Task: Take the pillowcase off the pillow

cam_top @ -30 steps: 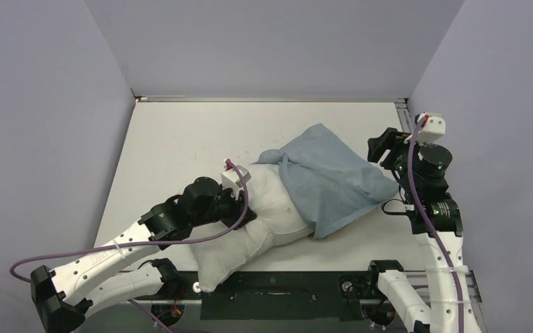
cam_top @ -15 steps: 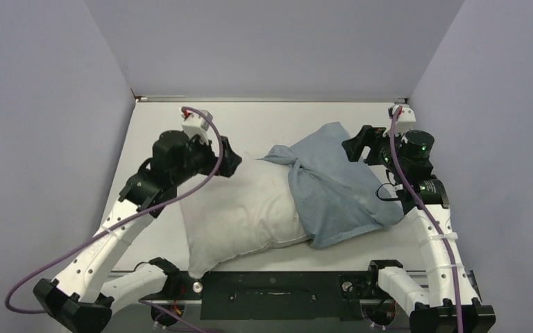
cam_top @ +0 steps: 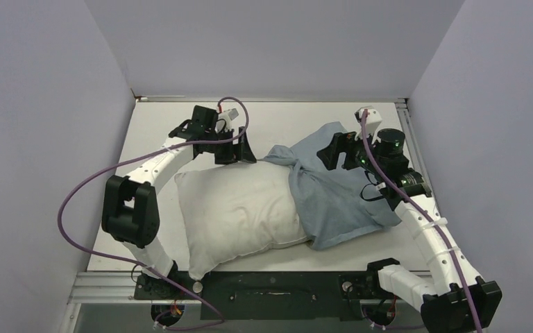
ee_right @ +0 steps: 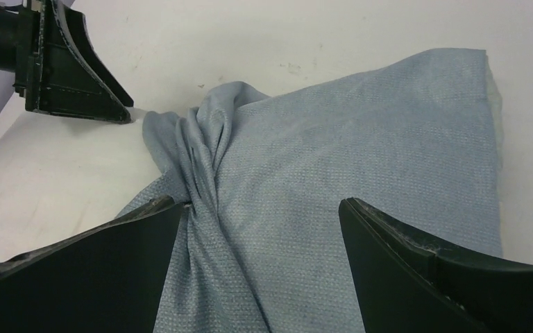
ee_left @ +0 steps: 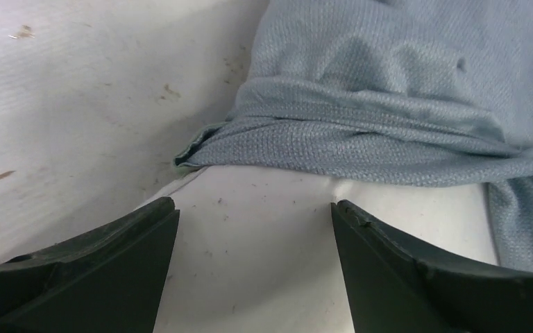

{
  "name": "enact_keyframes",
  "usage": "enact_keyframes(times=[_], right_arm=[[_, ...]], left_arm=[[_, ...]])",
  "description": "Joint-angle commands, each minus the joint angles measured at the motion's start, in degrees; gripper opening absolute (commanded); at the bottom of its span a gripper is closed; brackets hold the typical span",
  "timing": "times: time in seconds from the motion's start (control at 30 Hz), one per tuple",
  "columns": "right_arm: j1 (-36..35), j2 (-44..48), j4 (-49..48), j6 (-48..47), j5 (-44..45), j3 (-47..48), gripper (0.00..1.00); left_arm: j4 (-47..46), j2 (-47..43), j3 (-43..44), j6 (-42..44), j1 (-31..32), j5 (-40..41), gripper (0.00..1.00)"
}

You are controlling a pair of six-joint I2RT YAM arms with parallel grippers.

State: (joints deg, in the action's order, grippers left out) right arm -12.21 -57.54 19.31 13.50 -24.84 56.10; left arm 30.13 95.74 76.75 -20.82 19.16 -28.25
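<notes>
The off-white pillow (cam_top: 239,215) lies across the middle of the table, its left part bare. The dusty-blue pillowcase (cam_top: 333,194) covers its right end, its mouth bunched into folds across the pillow. My left gripper (cam_top: 246,151) is at the pillow's far edge beside the bunched corner. In the left wrist view it (ee_left: 253,205) stands open over the pillow (ee_left: 264,263), just short of the pillowcase (ee_left: 388,104) hem. My right gripper (cam_top: 327,154) hovers open over the pillowcase (ee_right: 361,139), nothing between its fingertips (ee_right: 262,205). The left gripper's fingers (ee_right: 76,76) show beyond.
The white table (cam_top: 180,132) is boxed in by lavender walls at the left, back and right. A black base rail (cam_top: 271,295) runs along the near edge, just below the pillow's front corner. Purple cables loop from both arms.
My left arm let go at the pillow's near-left side, swung to its far edge and opened. My right gripper moved left over the pillowcase and opened wider. The pillow settled flatter.
</notes>
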Motion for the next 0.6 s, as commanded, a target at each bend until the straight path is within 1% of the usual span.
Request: enact_keyframes(times=[0.0,0.07,0.1,0.23,0.27,0.33,0.4,0.43,0.57], right_arm=[[-1.7,-1.9,-3.3,-2.0,1.0,0.2,0.88],[-2.5,-3.0,-3.1,-2.4,1.2,0.8,0.88],[-2.9,-3.7,-2.9,-2.8,1.3,1.4,0.88],[-4.7,-6.8,-1.8,-3.9,2.2,3.9,0.88],[-5.4,-7.4,-1.5,-4.2,2.6,4.7,0.88],[-6.9,-8.9,-1.2,-5.0,3.6,6.5,0.88],[-8.7,-10.6,-0.5,-6.1,4.7,8.5,0.89],[-9.6,-11.4,0.1,-6.7,5.3,9.8,0.89],[-13.6,-15.8,2.6,-9.0,7.6,15.5,0.88]], left_arm=[[-3.3,1.9,-0.7,-1.7,-0.4,-15.6,0.73],[-4.7,2.1,-3.1,-2.7,-0.2,-18.6,0.58],[-5.1,1.7,-4.0,-2.8,0.2,-18.8,0.51],[-3.5,-0.6,-4.6,-0.6,2.3,-18.4,0.09],[-3.2,-1.3,-4.5,-0.2,2.7,-18.2,0.00],[-3.1,-2.7,-4.2,0.4,3.3,-17.8,0.00],[-3.1,-4.8,-3.7,1.1,3.6,-15.4,0.00],[-2.5,-6.2,-3.4,2.2,3.9,-13.1,0.00],[0.4,-13.7,-2.7,7.7,7.0,0.4,0.00]])
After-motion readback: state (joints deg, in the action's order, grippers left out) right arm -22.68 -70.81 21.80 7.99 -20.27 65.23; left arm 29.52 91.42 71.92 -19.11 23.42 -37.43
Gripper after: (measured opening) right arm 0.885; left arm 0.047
